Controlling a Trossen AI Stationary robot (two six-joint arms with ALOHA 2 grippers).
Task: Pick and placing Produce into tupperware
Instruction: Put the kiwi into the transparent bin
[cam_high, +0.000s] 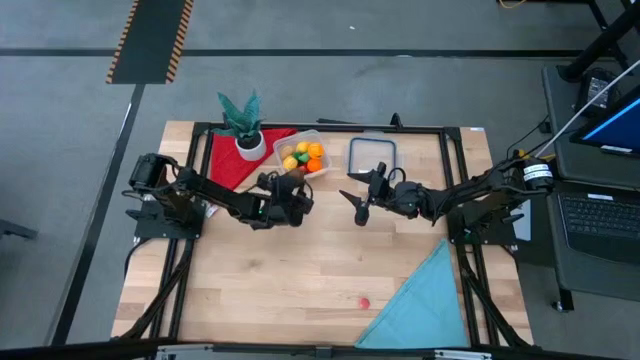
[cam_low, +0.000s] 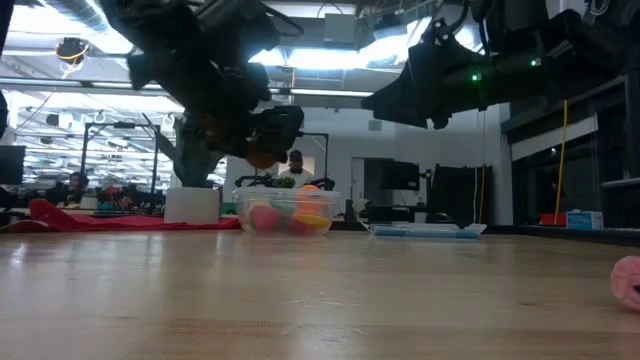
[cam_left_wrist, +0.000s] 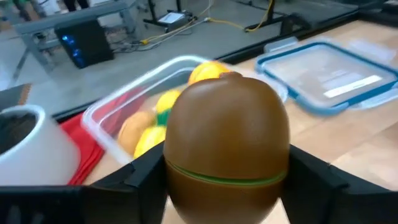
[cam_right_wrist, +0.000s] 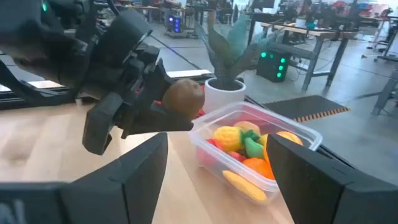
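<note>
A potted plant (cam_high: 243, 122) in a white pot is standing upright at the far left of the wooden table (cam_high: 300, 270), resting on a red cloth (cam_high: 228, 157). A flat clear lid (cam_high: 372, 155) with a blue-grey rim is lying flat on the table near its far edge. A light blue cloth (cam_high: 425, 303) is lying folded into a triangle at the near right corner. A laptop (cam_high: 598, 212) is sitting open on a stand beside the table. A person (cam_low: 294, 170) is showing in the room behind.

Beyond my wooden table (cam_high: 300, 270) lies grey floor (cam_high: 350, 25) with a hazard-striped strip (cam_high: 150, 40). Far off, bright ceiling lights (cam_low: 320, 60), white walls, perhaps desks (cam_right_wrist: 292, 28) with people.
</note>
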